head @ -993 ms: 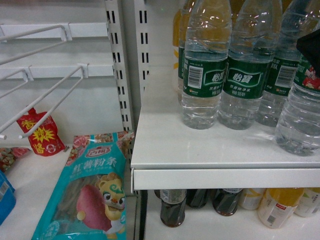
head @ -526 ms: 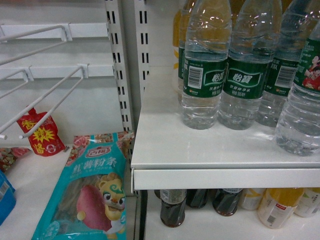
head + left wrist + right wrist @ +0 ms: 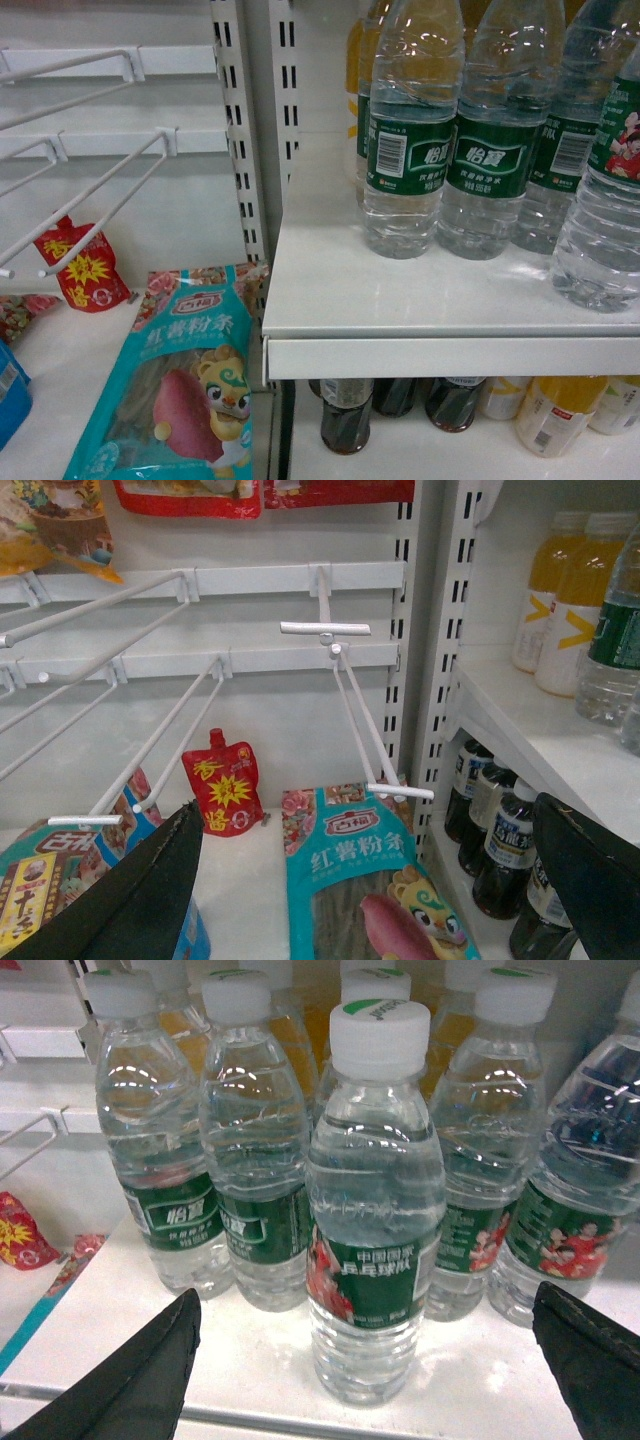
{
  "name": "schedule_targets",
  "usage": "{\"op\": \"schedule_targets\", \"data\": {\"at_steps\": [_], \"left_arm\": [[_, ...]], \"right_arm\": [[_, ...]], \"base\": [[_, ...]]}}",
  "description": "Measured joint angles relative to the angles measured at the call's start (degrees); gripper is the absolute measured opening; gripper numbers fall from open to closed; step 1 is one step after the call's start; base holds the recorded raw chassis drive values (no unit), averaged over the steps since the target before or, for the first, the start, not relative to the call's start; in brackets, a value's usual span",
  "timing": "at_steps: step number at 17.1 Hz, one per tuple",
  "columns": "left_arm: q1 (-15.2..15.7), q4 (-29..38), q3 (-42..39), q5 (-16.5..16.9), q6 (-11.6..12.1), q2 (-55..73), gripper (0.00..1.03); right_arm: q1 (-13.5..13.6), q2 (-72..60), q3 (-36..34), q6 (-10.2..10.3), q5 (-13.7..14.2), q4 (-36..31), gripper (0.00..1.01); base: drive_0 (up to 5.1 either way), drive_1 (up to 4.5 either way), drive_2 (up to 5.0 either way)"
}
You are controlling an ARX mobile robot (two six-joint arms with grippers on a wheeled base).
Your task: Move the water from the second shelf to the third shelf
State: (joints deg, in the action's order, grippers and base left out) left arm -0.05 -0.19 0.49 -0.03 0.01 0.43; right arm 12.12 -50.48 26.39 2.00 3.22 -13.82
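On shelf [image 3: 480, 1380], red-shirt-labelled water [image 3: 375, 1210].

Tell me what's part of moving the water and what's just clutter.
Job: water, right tool, shelf.
Clutter: plain-label bottles, dark bottles, orange drinks, teal packet, red pouch, hooks.

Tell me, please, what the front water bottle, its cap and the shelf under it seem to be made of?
The water bottle looks like thin clear plastic: ribbed walls, highlights, bottles behind show through. Its cap seems opaque white plastic, matte. Its label appears glossy printed film. The shelf looks like white painted metal, smooth and slightly reflective, though the coating hides the material.
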Motion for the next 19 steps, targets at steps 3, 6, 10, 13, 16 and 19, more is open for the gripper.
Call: {"op": "schedule_targets", "data": {"at_steps": [3,6,10,13,16,19], "left_arm": [[0.0,0.0,0.0,0.0,0.0,0.0,0.98],[0.0,0.0,0.0,0.0,0.0,0.0,0.98],[0.0,0.0,0.0,0.0,0.0,0.0,0.98],[0.0,0.0,0.0,0.0,0.0,0.0,0.98],[0.0,0.0,0.0,0.0,0.0,0.0,0.98],[0.0,0.0,0.0,0.0,0.0,0.0,0.98]], "right_arm": [[0.2,5.0,-1.3,-0.2,0.3,4.0,0.98],[0.3,15.4,-3.3,-0.6,1.1,11.9,0.98],[-1.9,31.2,-11.5,-1.6,7.4,9.6,0.59],[-12.1,37.8,-20.7,-1.9,-3.2,6.6,0.02],[-12.1,45.7,-22.8,-1.9,-3.2,14.6,0.02],[-12.1,47.7,-23.4,-1.9,-3.2,14.3,0.02]], "base": [[0.0,0.00,0.0],[0.0,0.00,0.0],[0.0,0.00,0.0],[0.0,0.00,0.0],[0.0,0.00,0.0],[0.0,0.00,0.0]]}}
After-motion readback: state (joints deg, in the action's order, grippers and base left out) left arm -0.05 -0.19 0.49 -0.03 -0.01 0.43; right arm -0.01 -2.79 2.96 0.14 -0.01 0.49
